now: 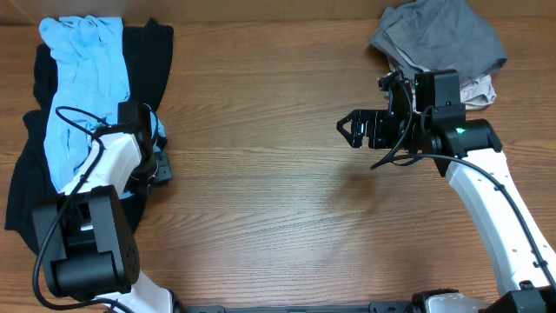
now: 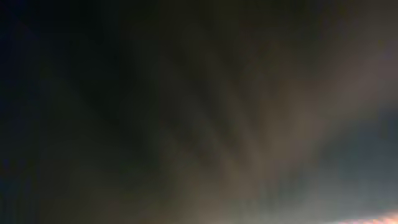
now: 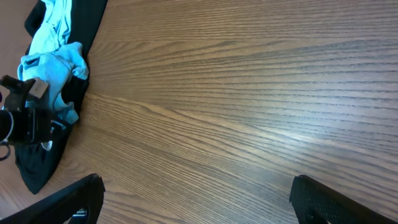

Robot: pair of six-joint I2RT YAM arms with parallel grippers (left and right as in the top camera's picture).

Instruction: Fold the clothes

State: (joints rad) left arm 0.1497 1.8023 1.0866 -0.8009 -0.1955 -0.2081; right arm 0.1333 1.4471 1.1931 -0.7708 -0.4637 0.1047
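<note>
A light blue garment (image 1: 82,78) lies crumpled on a black garment (image 1: 26,174) at the table's left edge. Both also show in the right wrist view, the blue one (image 3: 53,62) over the black one (image 3: 37,165). My left gripper (image 1: 158,167) is down at the right edge of this pile, against the black cloth. Its own view is dark and blurred, so its jaws are hidden. My right gripper (image 1: 352,130) is open and empty above bare wood right of centre, its fingers wide apart in the right wrist view (image 3: 199,205).
A folded grey garment (image 1: 439,35) lies on a pale one (image 1: 479,91) at the back right corner, just behind my right arm. Bare wooden tabletop (image 1: 261,174) spans the middle. The left arm's cable (image 1: 74,117) loops over the blue garment.
</note>
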